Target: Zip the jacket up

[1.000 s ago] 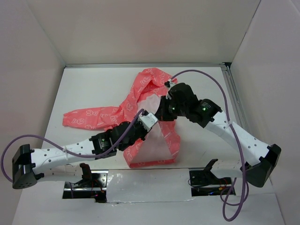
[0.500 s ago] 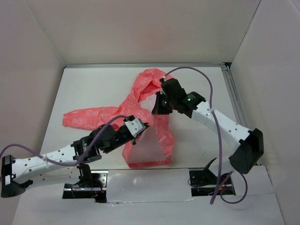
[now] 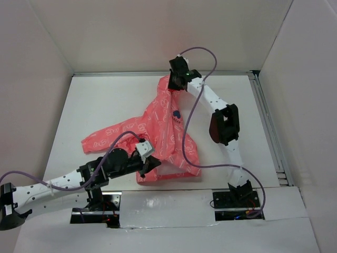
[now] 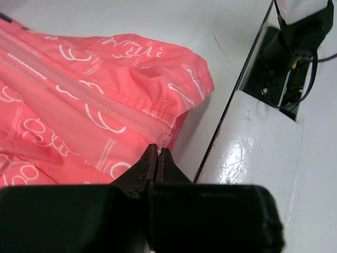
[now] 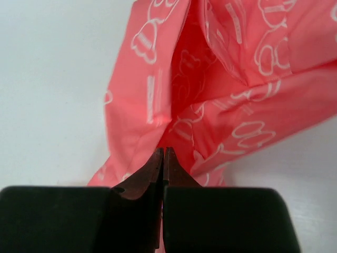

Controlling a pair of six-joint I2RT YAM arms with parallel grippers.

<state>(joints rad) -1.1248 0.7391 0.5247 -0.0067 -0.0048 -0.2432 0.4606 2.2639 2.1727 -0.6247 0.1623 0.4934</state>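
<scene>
On white tabletop (image 3: 100,100): small coral-pink hooded jacket with white print (image 3: 160,132), stretched lengthwise, hem toward arm bases. Left gripper (image 4: 158,153) clenched on hem at foot of pink zipper tape (image 4: 105,108). Right gripper (image 5: 164,153) clenched at neck end. We judge step: working on front, held taut. What comes next depends on zipper slider, which we cannot make out.

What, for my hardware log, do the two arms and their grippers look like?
The left arm and right arm are built of white links joined by black joint housings. The left arm's link is dotted with small holes. Each arm carries a loose purple cable. The left gripper and right gripper each have a blocky black body and two dark fingers tapering to narrow tips.
</scene>
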